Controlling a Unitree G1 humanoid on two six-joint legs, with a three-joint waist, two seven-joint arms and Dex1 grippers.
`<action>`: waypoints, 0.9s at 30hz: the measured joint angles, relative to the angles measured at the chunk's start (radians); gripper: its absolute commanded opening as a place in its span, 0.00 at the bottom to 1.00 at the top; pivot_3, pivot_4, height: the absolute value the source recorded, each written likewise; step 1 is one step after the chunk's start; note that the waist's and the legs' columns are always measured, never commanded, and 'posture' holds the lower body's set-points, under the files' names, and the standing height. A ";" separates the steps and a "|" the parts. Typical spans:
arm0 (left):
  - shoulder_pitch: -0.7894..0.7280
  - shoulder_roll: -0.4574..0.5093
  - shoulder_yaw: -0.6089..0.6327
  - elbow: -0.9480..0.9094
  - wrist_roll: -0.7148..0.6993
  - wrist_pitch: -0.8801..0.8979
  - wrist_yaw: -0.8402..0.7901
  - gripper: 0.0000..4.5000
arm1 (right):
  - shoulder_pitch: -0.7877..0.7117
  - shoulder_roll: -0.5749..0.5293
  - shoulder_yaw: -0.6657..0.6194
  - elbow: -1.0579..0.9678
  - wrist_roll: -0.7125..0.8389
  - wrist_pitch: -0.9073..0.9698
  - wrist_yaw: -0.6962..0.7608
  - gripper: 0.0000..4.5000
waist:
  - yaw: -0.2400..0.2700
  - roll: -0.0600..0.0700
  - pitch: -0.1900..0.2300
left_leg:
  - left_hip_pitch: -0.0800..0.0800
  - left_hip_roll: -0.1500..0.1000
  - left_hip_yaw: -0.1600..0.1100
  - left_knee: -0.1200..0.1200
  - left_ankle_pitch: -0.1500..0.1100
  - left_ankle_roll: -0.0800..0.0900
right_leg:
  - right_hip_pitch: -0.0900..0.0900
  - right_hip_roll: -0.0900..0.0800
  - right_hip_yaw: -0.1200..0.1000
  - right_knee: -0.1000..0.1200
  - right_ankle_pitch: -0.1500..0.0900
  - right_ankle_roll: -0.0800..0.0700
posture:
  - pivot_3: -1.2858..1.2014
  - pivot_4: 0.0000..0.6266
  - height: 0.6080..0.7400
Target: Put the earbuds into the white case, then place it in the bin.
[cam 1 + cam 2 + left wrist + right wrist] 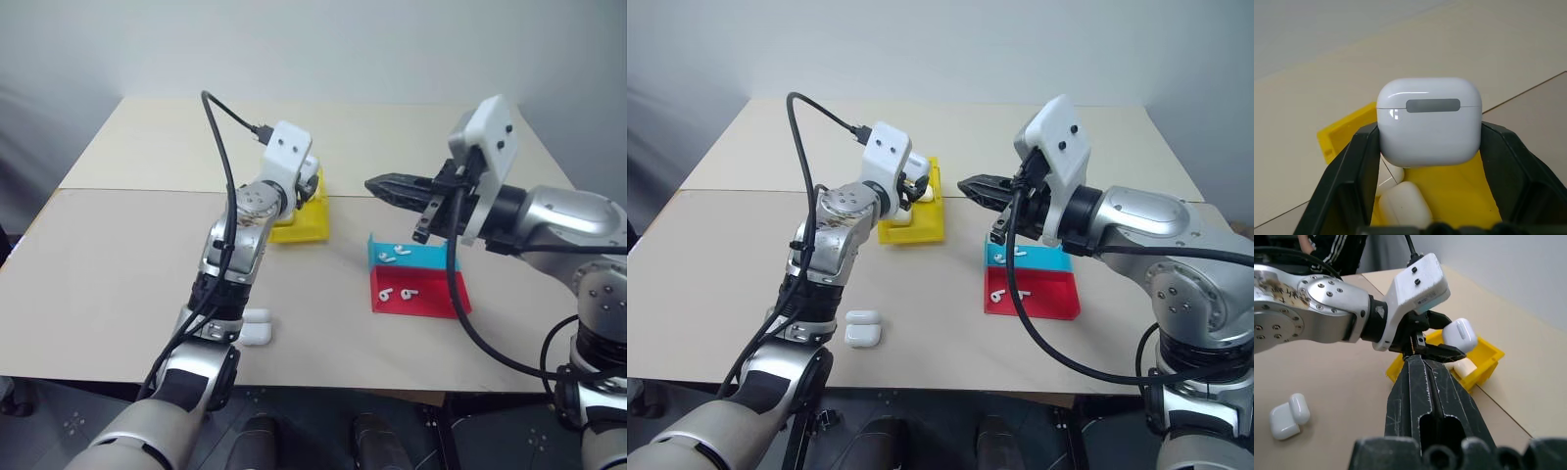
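L end effector (1447, 340) holds the white case (1429, 121) btwn its fingers, lid shut, above the yellow bin (304, 223), w/ other cases lying inside. R end effector (377, 185) closed, empty, raised above the teal tray (419, 257). Earbuds (395, 256) in teal and red trays. One open case on desk (98, 284).

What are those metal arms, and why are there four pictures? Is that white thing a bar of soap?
They are a robot's two arms. Two pictures come from cameras in its head, two from cameras on its wrists. The left gripper holds a white case for earbuds, not soap, over the yellow bin, which already holds more cases. The right gripper is shut and empty. On the table lie one more case, open, and teal and red trays holding tiny earbuds.
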 measured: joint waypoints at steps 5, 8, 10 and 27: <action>-0.001 0.007 -0.010 0.036 -0.008 -0.013 0.000 1.00 | 0.005 -0.001 0.011 -0.006 -0.008 0.009 -0.014 0.00 | 0.000 0.000 0.000 | 0.000 0.000 0.000 0.000 0.000 0.000 | 0.000 0.000 0.000 0.000 0.000 0.000 | 0.52 0.24 1.00; -0.001 -0.010 0.011 0.038 -0.024 -0.067 0.006 1.00 | 0.010 -0.002 0.011 -0.007 -0.008 0.009 -0.014 0.00 | 0.000 0.000 0.000 | 0.000 0.000 0.000 0.000 0.000 0.000 | 0.000 0.000 0.000 0.000 0.000 0.000 | 0.52 0.24 1.00; -0.001 -0.050 0.071 0.030 -0.085 -0.078 0.003 1.00 | 0.011 -0.006 0.011 -0.008 -0.008 0.009 -0.013 0.00 | 0.001 0.000 0.000 | -0.001 0.000 0.000 0.000 0.000 0.000 | 0.000 0.000 0.000 0.000 0.000 0.000 | 0.52 0.24 1.00; 0.596 0.542 0.327 -0.400 -0.632 -0.118 -0.761 1.00 | 0.816 -0.283 -0.422 -0.078 -0.247 -0.497 0.589 0.00 | -0.005 -0.001 0.000 | 0.007 0.001 0.002 0.000 0.000 0.000 | 0.005 0.000 0.001 0.000 -0.001 0.000 | 0.52 0.24 1.00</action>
